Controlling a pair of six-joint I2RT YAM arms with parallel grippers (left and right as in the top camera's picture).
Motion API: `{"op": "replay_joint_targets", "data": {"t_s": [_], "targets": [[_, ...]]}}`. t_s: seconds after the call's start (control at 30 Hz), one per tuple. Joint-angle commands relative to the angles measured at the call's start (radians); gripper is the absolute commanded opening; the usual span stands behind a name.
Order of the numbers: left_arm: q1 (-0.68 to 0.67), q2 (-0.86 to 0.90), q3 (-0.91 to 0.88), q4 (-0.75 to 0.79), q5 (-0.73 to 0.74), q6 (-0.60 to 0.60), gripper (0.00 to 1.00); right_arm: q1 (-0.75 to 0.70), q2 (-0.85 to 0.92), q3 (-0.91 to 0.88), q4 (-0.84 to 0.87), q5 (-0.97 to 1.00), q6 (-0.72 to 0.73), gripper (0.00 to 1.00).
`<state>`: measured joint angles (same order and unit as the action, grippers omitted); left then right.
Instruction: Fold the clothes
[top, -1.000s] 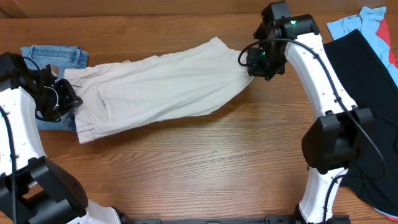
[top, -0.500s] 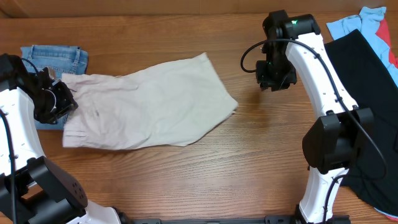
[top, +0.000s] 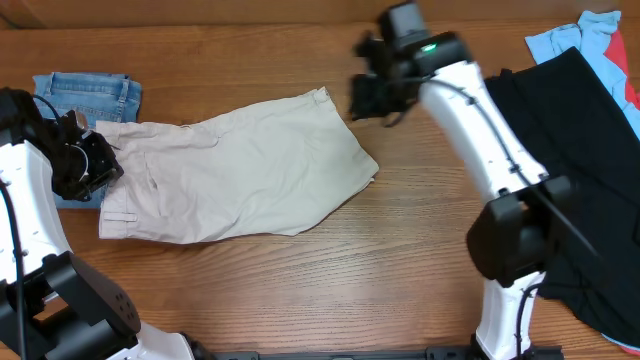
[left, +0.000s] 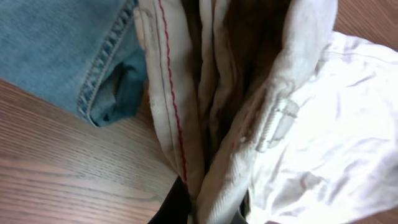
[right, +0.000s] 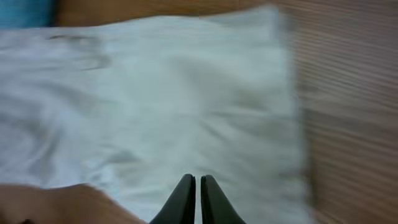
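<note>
shorts (top: 230, 180) waistband in clamped left gripper (left: 205, 208); right gripper (right: 194, 185) closed, empty, by hem

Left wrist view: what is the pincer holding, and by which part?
The left pincer grips the shorts by the bunched waistband edge.

Warm brown wood-grain table (top: 300, 290), evenly lit.
</note>
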<state>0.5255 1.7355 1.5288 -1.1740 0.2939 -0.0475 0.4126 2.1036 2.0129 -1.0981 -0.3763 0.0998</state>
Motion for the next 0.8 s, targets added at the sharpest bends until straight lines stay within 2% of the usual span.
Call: {"op": "replay_joint_targets", "data": {"t_s": [0.0,0.27,0.43,0.63,0.77], "targets": [[0.002,-0.017,0.096,-0.041,0.056,0.026,0.04,0.106,0.026,0.002,0.068,-0.126,0.026,0.08],[0.001,-0.017,0.229,-0.137,0.149,0.025,0.04,0.256,0.171,0.002,0.164,-0.128,0.111,0.06],[-0.014,-0.017,0.23,-0.137,0.152,0.021,0.04,0.312,0.271,0.002,0.184,-0.274,0.111,0.05],[-0.066,-0.017,0.23,-0.127,0.152,-0.003,0.04,0.365,0.295,0.002,0.23,-0.299,0.115,0.05],[-0.106,-0.017,0.23,-0.112,0.152,-0.06,0.04,0.38,0.296,0.002,0.255,-0.292,0.118,0.05]]}}
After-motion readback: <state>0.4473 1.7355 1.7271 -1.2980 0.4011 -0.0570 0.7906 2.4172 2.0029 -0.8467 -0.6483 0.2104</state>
